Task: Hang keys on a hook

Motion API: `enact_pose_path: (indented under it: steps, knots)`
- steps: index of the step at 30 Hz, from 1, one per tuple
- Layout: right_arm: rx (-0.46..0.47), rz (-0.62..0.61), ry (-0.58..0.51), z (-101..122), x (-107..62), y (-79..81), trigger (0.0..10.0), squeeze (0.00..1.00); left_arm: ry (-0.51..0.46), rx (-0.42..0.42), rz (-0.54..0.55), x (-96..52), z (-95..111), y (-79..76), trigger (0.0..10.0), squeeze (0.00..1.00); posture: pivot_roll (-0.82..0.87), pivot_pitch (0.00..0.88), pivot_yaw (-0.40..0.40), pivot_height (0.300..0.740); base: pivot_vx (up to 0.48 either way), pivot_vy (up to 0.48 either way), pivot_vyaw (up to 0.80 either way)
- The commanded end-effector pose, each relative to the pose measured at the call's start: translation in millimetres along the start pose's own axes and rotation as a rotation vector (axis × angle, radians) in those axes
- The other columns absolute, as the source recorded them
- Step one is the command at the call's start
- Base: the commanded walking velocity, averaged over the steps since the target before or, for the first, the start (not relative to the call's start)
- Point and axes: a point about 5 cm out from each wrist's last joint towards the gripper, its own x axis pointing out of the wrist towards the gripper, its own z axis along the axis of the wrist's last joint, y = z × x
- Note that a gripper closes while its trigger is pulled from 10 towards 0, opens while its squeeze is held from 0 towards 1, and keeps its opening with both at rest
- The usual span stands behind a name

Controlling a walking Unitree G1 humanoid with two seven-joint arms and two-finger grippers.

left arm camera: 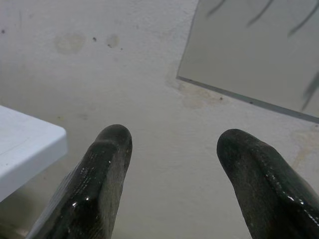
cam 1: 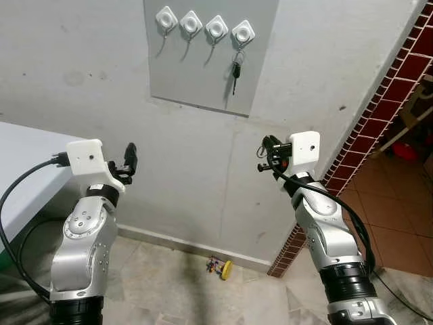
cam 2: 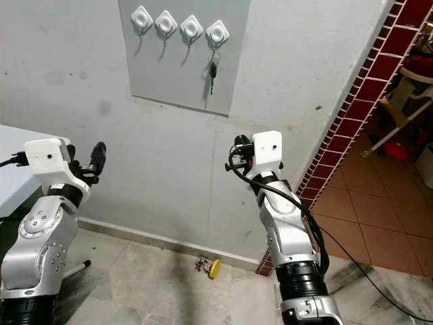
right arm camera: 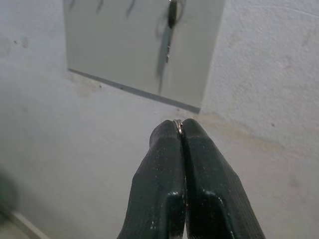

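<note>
A grey panel [cam 1: 203,74] on the wall carries a row of white hooks [cam 1: 191,23]. A black-headed key [cam 1: 235,71] hangs from the rightmost hook [cam 1: 243,31]. My right gripper [cam 1: 265,157] is raised below and to the right of the panel, a short way off the wall. It is shut on a thin metal key ring [right arm camera: 177,122] that peeks out between the fingertips. My left gripper [cam 1: 130,162] is held up at the same height on the left, open and empty, pointing at the bare wall.
A white table [cam 1: 27,162] stands at the left against the wall. A red brick pillar [cam 1: 379,115] borders the wall on the right, with tiled floor beyond. A small yellow object [cam 1: 225,269] lies on the floor by the skirting.
</note>
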Motion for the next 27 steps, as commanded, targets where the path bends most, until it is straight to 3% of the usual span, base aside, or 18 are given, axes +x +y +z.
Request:
enact_pose_path:
  steps: [1,27]
  knots:
    - [-0.003,0.010,-0.011,5.2,-0.3,-0.2,10.0,0.00,-0.017,-0.009,-0.001,1.3,4.3,-1.0,10.0,0.00,-0.03,0.000,-0.100,0.740,0.259,0.000,0.00]
    - [-0.006,0.047,0.001,3.4,-2.7,4.5,10.0,0.00,-0.028,-0.024,0.005,-1.3,6.8,1.0,10.0,0.00,-0.02,0.000,-0.102,0.740,0.432,0.000,0.00]
